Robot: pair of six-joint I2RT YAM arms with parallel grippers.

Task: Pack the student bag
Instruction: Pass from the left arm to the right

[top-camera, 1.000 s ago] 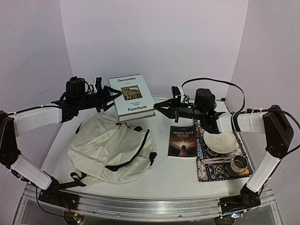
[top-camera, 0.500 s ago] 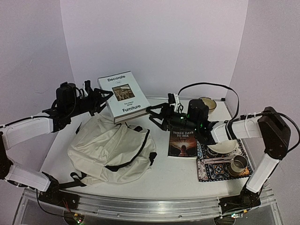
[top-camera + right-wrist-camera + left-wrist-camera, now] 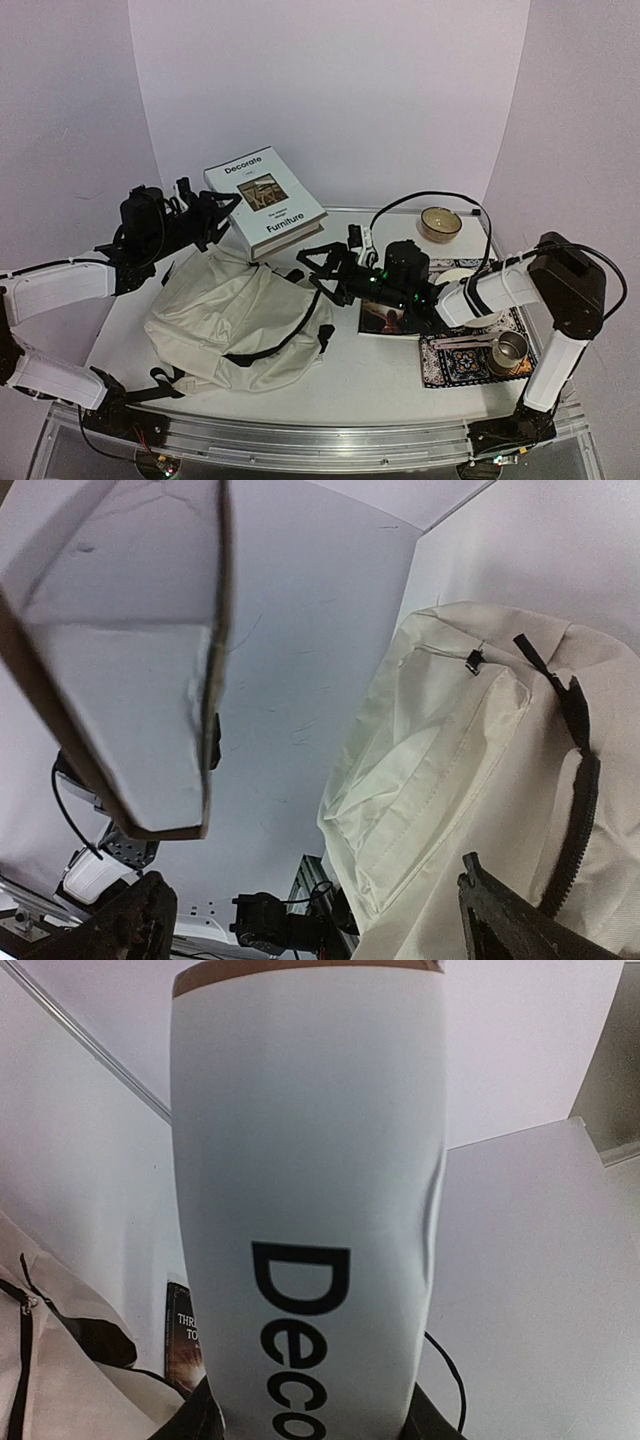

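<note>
White counter (image 3: 350, 375), student bag (image 3: 230, 320) lying flat: left fingers (image 3: 218, 208) clamp white book (image 3: 265, 200), right fingers (image 3: 505, 925) spread empty; best part zipper (image 3: 300, 315) before lowering.

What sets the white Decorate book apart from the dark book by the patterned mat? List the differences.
The white book is held tilted above the table in the left gripper; the dark book lies flat on it. The white book looks larger and thicker than the dark book. The right arm covers part of the dark book, not the white book. Neither is in the student bag.
</note>
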